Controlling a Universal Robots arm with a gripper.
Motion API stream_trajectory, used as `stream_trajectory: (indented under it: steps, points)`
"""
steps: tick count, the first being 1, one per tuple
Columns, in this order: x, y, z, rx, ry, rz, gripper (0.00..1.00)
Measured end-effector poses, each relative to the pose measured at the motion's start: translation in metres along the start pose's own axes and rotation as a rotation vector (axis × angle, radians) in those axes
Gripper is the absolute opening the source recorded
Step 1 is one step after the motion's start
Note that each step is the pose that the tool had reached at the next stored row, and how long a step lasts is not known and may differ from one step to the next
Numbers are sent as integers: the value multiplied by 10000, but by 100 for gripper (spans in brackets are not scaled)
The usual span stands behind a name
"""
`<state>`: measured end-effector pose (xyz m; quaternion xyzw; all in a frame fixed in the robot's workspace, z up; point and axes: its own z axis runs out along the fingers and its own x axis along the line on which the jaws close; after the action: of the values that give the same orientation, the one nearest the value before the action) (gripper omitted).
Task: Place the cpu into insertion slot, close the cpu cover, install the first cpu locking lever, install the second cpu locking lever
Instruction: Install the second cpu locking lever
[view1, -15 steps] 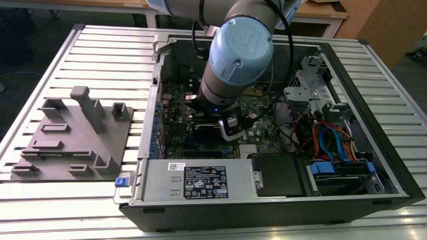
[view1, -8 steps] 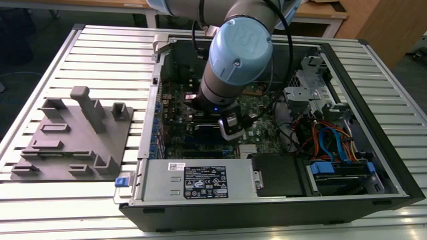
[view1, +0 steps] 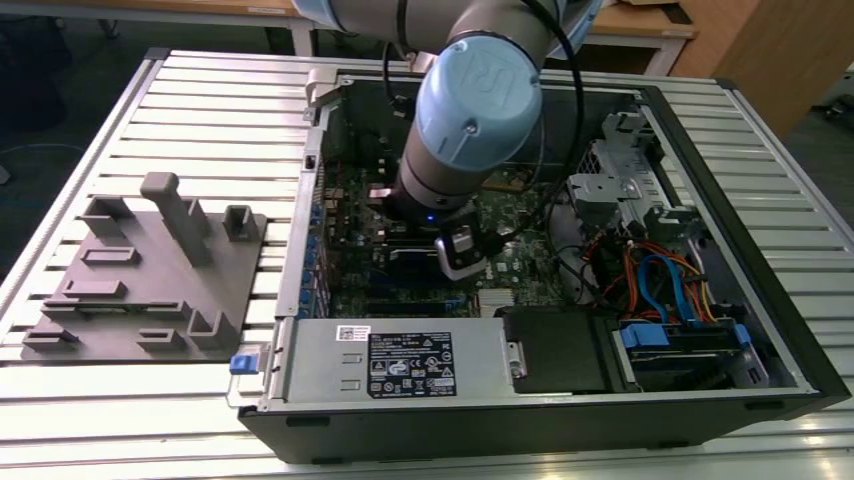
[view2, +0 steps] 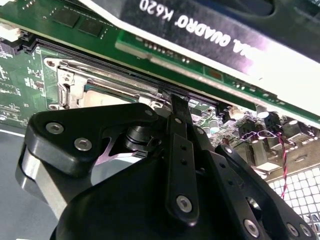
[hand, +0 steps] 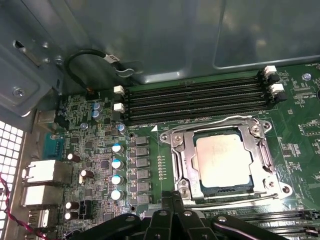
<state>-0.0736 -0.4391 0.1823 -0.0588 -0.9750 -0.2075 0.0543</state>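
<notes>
Hovering low inside the open computer case (view1: 747, 330), the tool (hand: 172, 210) sits just beside the near edge of the insertion slot (hand: 227, 162); its linkage crowds the view, but it is fully shut and grips nothing. In the first wrist view the cpu (hand: 223, 159) lies flat and square in the slot, its pale top showing through the window of the cpu cover (hand: 181, 157), which appears folded down over it. So the first two steps look done, and the work in hand is, by my judgement, the locking levers. A thin metal rod (hand: 235, 201) runs along the near side of the socket, just beyond the tool; it may be one lever, though whether it is latched I cannot say. In the exterior view the arm (view1: 467, 110) reaches down over the green motherboard (view1: 527, 220), with the power supply box (view1: 400, 365) near and a grey fixture tray (view1: 147, 290) on the worktop (view1: 80, 400) at the exterior view's left. To do this well, press on the lever itself, keep clear of the memory slots (hand: 195, 100), and sweep it steadily under its hook without scraping the board.
</notes>
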Motion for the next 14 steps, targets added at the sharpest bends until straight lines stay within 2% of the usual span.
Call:
stream_trajectory:
  steps: [7, 12, 14]
  points:
    - [11, 8, 11, -20, 3, -1, 10]
    - [26, 31, -40, -19, 4, -1, 10]
    - [26, 30, -39, -22, 1, -3, 10]
